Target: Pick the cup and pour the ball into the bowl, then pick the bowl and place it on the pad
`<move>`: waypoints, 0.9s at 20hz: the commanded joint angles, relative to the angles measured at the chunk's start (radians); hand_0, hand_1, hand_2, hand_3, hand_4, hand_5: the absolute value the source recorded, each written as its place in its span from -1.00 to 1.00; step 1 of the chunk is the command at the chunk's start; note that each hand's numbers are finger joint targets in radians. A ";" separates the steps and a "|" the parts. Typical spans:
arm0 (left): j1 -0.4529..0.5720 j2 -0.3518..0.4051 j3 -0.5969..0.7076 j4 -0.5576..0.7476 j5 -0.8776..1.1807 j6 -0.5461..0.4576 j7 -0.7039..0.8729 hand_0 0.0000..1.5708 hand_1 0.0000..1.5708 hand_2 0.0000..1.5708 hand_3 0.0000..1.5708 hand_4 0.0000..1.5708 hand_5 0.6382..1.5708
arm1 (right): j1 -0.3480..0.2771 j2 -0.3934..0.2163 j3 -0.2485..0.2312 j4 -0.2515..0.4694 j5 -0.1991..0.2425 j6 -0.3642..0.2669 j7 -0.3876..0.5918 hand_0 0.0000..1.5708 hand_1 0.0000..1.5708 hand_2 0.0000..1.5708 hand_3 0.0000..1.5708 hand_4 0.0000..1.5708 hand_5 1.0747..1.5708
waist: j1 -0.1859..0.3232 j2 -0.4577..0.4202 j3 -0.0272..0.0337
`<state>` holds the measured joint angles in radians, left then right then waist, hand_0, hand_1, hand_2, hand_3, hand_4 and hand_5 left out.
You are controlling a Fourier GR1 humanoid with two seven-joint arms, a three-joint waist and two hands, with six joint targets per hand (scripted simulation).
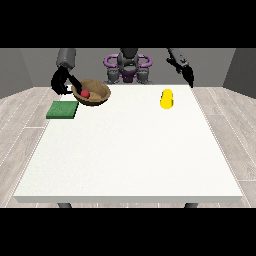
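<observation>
The fingers of the hand at the view's left are curling round the near-left rim of the bowl, and I am reading that as a grasp on it. The bowl is tilting a little and appears to be sitting just off the tabletop, up and to the right of the green pad, not yet over it. The red ball is lying inside the bowl, so I am judging the pour as done. The yellow cup is resting on the tabletop well apart from the bowl, toward the view's right, with no hand on it.

The hand at the view's right is hanging in the air above the far edge, clear of the cup; I cannot tell how its fingers are lying.

So I am working the last step: carrying the bowl to the pad. The next move, as I am judging it, calls for shifting the bowl away from me and to the view's left until it is centred over the pad, levelling it so the ball is not rolling out, then lowering it flat before letting go.
</observation>
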<state>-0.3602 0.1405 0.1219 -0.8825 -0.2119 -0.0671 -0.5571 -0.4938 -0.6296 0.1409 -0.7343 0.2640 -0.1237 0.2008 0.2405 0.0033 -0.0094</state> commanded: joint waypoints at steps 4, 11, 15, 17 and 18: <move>0.047 0.024 0.089 0.067 0.041 0.069 -0.094 -1.00 -1.00 -1.00 -1.00 -1.00 -0.83 | -0.066 -0.152 0.038 -0.103 0.063 0.205 -0.020 1.00 1.00 1.00 1.00 1.00 0.89 | -0.169 0.006 0.0085; 0.073 0.172 0.185 0.122 0.099 -0.001 -0.262 -1.00 -1.00 -1.00 -1.00 -1.00 -0.92 | -0.075 -0.154 -0.041 -0.109 0.097 0.183 -0.071 1.00 1.00 1.00 0.87 1.00 0.85 | -0.186 0.114 0.0086; 0.014 0.203 0.212 0.058 0.156 -0.062 -0.254 -1.00 -1.00 -1.00 -1.00 -1.00 -0.09 | -0.048 -0.163 -0.115 0.022 0.113 0.024 -0.180 1.00 1.00 1.00 0.96 0.92 1.00 | -0.119 0.236 0.0103; 0.008 0.257 0.252 0.051 0.198 -0.111 -0.266 -1.00 -1.00 -1.00 -1.00 -0.15 0.10 | -0.056 -0.187 -0.173 0.071 0.079 0.015 -0.225 1.00 1.00 1.00 0.97 0.84 0.97 | -0.101 0.276 0.0107; -0.008 0.276 0.266 0.047 0.208 -0.125 -0.325 -1.00 -1.00 -1.00 -1.00 -0.02 0.19 | -0.061 -0.165 -0.183 0.071 0.078 -0.039 -0.243 1.00 1.00 1.00 1.00 0.81 0.97 | -0.089 0.345 0.0108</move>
<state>-0.3408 0.3590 0.3458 -0.8110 -0.0508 -0.1374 -0.8247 -0.5628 -0.8227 0.0063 -0.7276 0.3432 -0.0595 0.0262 0.1120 0.2331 -0.0067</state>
